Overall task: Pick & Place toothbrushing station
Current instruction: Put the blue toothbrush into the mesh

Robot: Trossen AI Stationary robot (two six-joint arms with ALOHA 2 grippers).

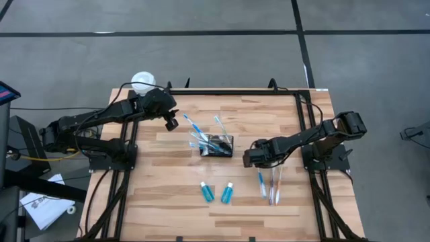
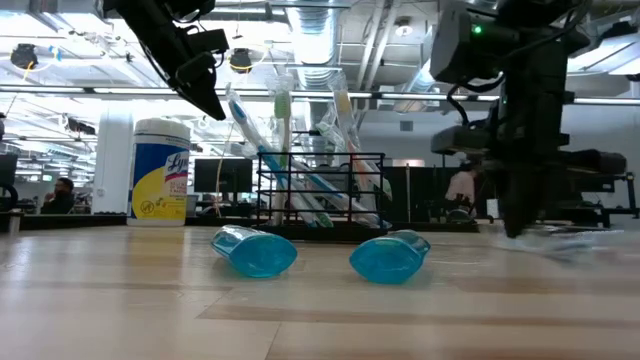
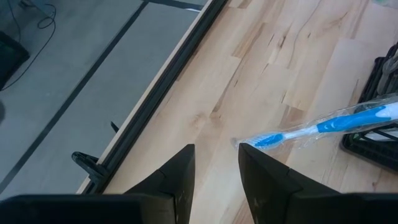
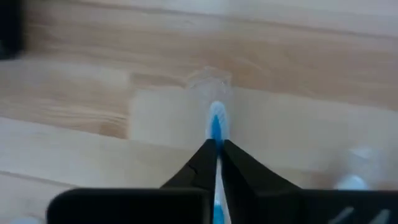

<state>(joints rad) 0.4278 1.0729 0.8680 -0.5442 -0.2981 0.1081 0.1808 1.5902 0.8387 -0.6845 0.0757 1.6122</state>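
Pale wood-plank table (image 1: 168,202) below, black wire-mesh basket (image 1: 218,145) at its middle, bristling with slim wrapped toothbrushes. Mid-pick: right hand (image 1: 261,172) near the right edge, pressed onto a blue toothbrush (image 4: 216,127); next, probably a lift and carry to the basket. Left hand (image 3: 216,177) partly spread, empty, near the far left corner; two teal tubes (image 1: 216,192) toward the near edge.

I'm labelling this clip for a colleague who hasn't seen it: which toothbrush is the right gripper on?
Start from the black wire basket mid-table and go toward the right arm, to the three toothbrushes lying flat on the wood. The right gripper is shut on the blue toothbrush, the one nearest the basket; its two neighbours lie untouched.
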